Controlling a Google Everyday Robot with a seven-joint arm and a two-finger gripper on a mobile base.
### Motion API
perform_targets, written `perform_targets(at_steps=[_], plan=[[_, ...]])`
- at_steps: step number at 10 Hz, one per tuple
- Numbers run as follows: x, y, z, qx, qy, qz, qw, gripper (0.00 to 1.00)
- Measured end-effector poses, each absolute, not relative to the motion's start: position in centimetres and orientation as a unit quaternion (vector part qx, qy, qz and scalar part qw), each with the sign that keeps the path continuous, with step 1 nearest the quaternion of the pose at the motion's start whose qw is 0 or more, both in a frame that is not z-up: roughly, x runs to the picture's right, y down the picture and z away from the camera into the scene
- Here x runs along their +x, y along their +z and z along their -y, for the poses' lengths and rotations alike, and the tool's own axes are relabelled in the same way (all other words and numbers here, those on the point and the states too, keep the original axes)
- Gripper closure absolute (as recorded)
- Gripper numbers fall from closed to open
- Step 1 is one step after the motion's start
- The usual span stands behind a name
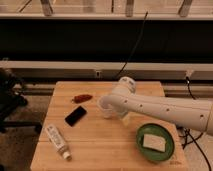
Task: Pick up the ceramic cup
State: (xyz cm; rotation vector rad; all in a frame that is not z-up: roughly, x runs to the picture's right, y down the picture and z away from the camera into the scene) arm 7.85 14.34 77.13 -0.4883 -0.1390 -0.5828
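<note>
The ceramic cup (104, 108) is a small plain white cup standing upright near the middle of the wooden table (100, 155). My white arm (165, 109) reaches in from the right, over the table. Its end covers the cup's right side. My gripper (120, 114) is at the arm's end, still well above the table, up and to the right of the cup, and is mostly hidden under the wrist. I cannot tell whether it touches the cup.
A black phone (75, 116) lies left of the cup. A red object (81, 98) lies behind the phone. A white tube (57, 141) lies at the front left. A green plate (171, 150) with a pale block on it sits at the front right. A dark chair (10, 100) stands left of the table.
</note>
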Motion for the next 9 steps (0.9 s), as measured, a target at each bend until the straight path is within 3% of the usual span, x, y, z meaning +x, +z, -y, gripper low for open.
perform_targets(at_steps=[3,9], plan=[[6.5,77.2,-13.2,-0.251,-0.291,0.081,0.920,0.20],[5.4,80.5,-15.2,-0.317,-0.302,0.120,0.891,0.20]])
